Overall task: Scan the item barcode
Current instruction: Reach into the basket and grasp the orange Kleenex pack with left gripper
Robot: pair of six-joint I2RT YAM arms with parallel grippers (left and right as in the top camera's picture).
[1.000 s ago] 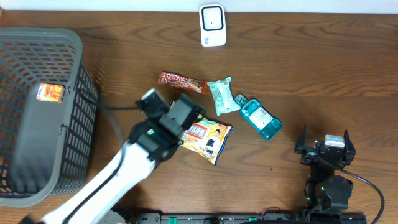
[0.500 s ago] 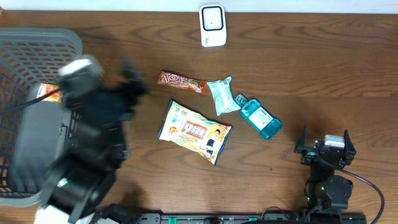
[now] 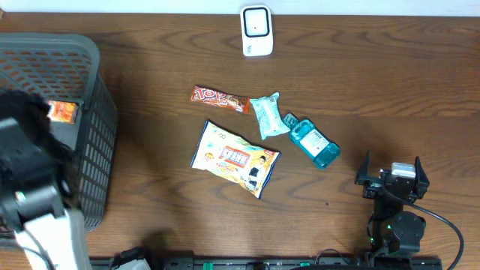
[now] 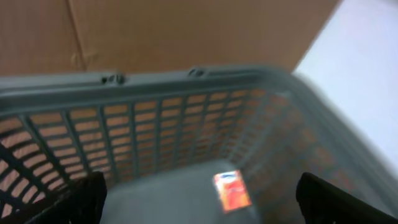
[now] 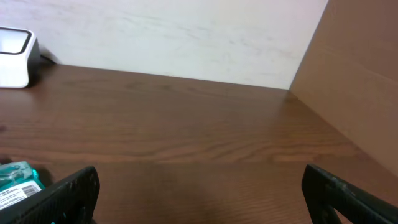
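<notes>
A grey plastic lattice basket (image 4: 155,124) sits ahead of and below the left fingers (image 4: 84,199), with 1 small orange packet (image 4: 229,191) on its floor nearer the right-hand tip. A brown cardboard panel (image 4: 186,31) stands beyond. Ahead of the right fingers (image 5: 68,193) lies a dark wooden table (image 5: 186,137) backed by a white wall (image 5: 186,37).

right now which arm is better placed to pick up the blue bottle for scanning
Probably the right: the right claw, open, sits nearest the blue bottle, with only bare table between. The left claw, also open, is over the grey basket at the far side.
</notes>
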